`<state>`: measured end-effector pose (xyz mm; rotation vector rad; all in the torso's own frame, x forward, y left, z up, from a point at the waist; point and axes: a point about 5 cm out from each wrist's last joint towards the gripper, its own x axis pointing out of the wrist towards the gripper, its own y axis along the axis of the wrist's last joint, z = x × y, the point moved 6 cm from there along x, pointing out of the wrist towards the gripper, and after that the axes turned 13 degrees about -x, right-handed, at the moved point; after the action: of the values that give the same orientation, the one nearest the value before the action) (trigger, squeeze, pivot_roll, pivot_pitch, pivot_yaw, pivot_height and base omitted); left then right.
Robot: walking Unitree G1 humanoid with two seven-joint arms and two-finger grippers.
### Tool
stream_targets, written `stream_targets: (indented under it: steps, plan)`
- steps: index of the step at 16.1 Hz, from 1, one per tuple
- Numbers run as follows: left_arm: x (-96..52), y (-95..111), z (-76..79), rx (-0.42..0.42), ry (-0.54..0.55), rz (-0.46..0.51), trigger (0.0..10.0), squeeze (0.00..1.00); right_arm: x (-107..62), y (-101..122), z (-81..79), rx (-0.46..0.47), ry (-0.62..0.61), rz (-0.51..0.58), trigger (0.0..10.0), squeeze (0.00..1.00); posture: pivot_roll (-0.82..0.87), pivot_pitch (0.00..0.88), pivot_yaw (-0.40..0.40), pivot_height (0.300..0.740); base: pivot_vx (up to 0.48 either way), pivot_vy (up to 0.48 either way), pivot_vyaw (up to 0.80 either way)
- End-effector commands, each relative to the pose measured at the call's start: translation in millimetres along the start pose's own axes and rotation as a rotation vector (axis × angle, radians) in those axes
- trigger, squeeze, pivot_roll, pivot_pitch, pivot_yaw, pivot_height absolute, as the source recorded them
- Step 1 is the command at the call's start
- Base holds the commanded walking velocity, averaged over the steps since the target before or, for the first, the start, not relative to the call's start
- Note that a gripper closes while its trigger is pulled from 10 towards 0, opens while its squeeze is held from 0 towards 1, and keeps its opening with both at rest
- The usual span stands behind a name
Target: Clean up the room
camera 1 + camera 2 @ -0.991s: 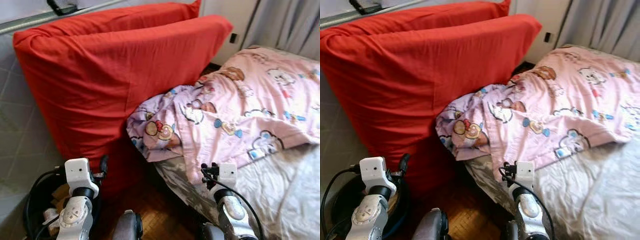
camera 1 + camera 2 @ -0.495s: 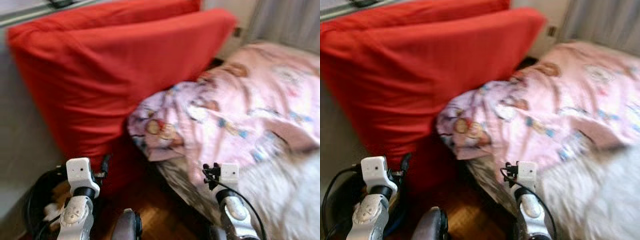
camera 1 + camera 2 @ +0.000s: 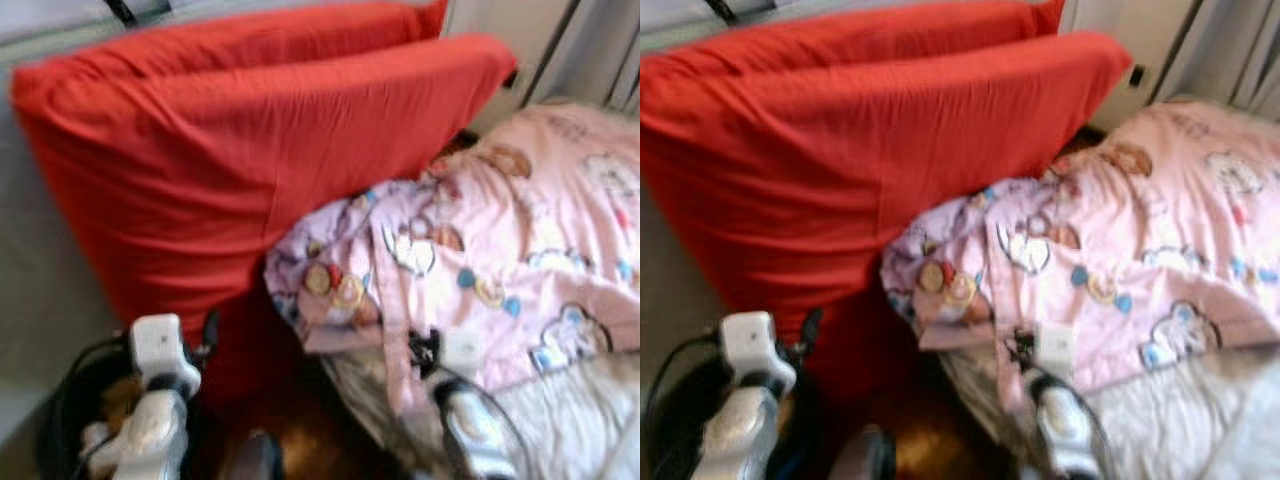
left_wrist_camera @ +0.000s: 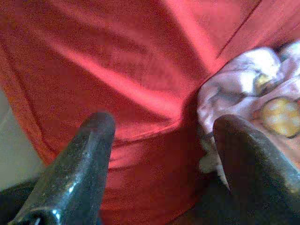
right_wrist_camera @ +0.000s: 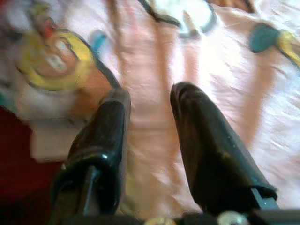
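Two big red cushions (image 3: 250,170) lean against the wall on the left. A pink cartoon-print blanket (image 3: 480,260) lies rumpled over the bed (image 3: 570,430), its bunched corner touching the cushions. My left arm (image 3: 155,360) is low in front of the cushions. In the left wrist view my left gripper (image 4: 164,122) is open, facing the red fabric (image 4: 122,70) with nothing between its fingers. My right arm (image 3: 465,400) is at the bed's edge. My right gripper (image 5: 151,91) is open just over the blanket (image 5: 215,61).
Grey curtains (image 3: 600,60) hang at the far right behind the bed. Dark wooden floor (image 3: 300,440) shows between cushions and bed. A black round thing with cables (image 3: 70,400) sits at the lower left by a grey wall (image 3: 30,270).
The whole picture has slid to the right and is blurred, so the camera has moved. Both arms hold the same pose.
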<state>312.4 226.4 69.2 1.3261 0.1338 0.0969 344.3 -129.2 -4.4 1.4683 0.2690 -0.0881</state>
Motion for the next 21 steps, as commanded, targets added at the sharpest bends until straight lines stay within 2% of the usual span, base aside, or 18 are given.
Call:
stream_targets:
  steps: [1, 6, 9, 13, 15, 17, 21]
  plan:
    - [2.6, 4, 8.2, -0.011, -0.023, 0.015, 10.0, 0.00, -3.6, -10, 5.2, -0.012, -0.004, -0.036, 10.0, 0.00, 0.06, 0.106, 0.006, 0.618, 0.000, 0.000, 0.00]
    - [1.3, 4, 7.2, 0.001, -0.027, 0.010, 10.0, 0.00, -1.1, -22, 0.2, -0.039, 0.012, -0.127, 10.0, 0.00, 0.08, 0.131, 0.008, 0.614, 0.000, 0.000, 0.00]
    - [1.6, 5, 8.6, 0.003, -0.033, 0.007, 10.0, 0.00, 1.6, -16, -2.8, -0.043, 0.027, -0.107, 10.0, 0.00, 0.08, 0.159, 0.009, 0.596, 0.000, 0.000, 0.00]
    - [0.0, 4, 9.6, 0.008, -0.041, -0.002, 10.0, 0.00, 9.7, -15, -7.1, -0.012, 0.026, -0.153, 10.0, 0.00, 0.10, 0.198, 0.004, 0.596, 0.000, 0.000, 0.00]
    - [-5.7, 6, 5.8, 0.013, -0.027, 0.001, 10.0, 0.00, 10.6, -19, -9.6, 0.021, 0.020, -0.192, 10.0, 0.00, 0.12, 0.219, -0.003, 0.596, 0.000, 0.000, 0.00]
    - [-14.0, 6, -0.3, 0.017, -0.009, -0.002, 10.0, 0.00, 12.9, -20, -19.9, 0.006, 0.047, -0.226, 10.0, 0.00, 0.15, 0.250, -0.011, 0.586, 0.000, 0.000, 0.00]
    - [-22.5, 5, 1.1, 0.015, -0.001, -0.011, 10.0, 0.00, 15.7, -14, -21.8, 0.015, 0.044, -0.211, 10.0, 0.00, 0.17, 0.275, -0.013, 0.572, 0.000, 0.000, 0.00]
